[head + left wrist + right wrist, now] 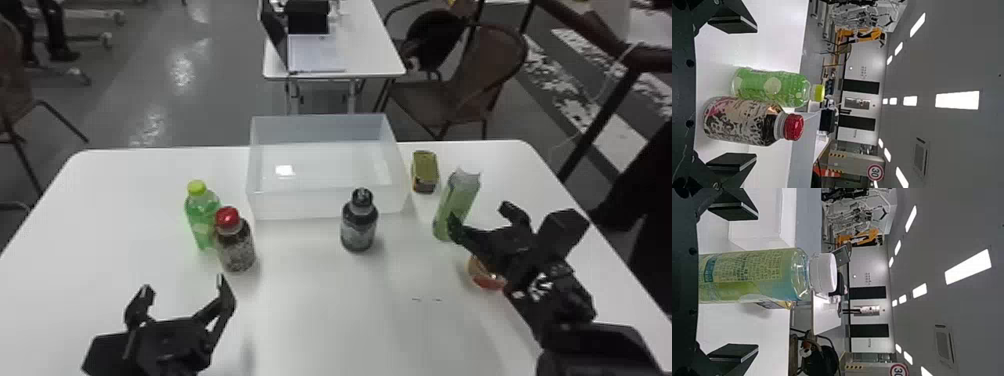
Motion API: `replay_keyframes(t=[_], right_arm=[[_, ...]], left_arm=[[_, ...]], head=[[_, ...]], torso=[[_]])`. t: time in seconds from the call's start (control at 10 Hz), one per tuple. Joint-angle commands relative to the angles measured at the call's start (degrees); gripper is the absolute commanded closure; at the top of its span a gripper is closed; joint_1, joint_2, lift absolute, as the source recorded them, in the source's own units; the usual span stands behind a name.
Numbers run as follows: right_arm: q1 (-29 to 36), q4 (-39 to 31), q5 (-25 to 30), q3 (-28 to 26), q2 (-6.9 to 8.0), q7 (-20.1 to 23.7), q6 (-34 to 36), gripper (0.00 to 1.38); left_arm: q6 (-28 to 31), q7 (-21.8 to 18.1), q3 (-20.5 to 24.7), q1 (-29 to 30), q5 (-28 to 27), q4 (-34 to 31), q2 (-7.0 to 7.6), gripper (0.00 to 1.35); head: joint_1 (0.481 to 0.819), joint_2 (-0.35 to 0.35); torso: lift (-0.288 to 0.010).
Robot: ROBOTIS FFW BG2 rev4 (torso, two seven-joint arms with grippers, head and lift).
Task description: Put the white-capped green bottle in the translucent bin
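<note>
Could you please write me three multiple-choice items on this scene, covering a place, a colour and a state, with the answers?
1. Where is the white-capped green bottle?
A) Inside the translucent bin
B) To the robot's left of the bin
C) To the robot's right of the bin

2. What colour is the cap on the bottle beside the yellow-capped bottle?
A) Red
B) Blue
C) White

3. How is the left gripper?
A) Shut on a bottle
B) Open and empty
C) Shut on nothing

Answers:
1. C: in the head view the bottle stands on the table, past the bin's right side.
2. A: the dark-labelled bottle next to it has a red cap.
3. B: its fingers are spread, with a gap between them and nothing held.
</note>
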Motion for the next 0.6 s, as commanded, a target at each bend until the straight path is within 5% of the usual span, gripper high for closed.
replay_keyframes(t=[0.0,0.5], right_arm=[[-1.7,1.7,0.4,-0.3,-0.29,0.6,0.4,0.11],[-8.1,9.4,2.3,-0.5,-0.64,5.0,2.5,0.11]], left_arm=[[0.1,0.0,0.0,0.1,0.1,0.0,0.01,0.15],[0.1,0.0,0.1,0.2,0.4,0.0,-0.26,0.15]], head=[[0.695,-0.034],[0.695,-0.036]], torso=[[-0.116],[-0.116]])
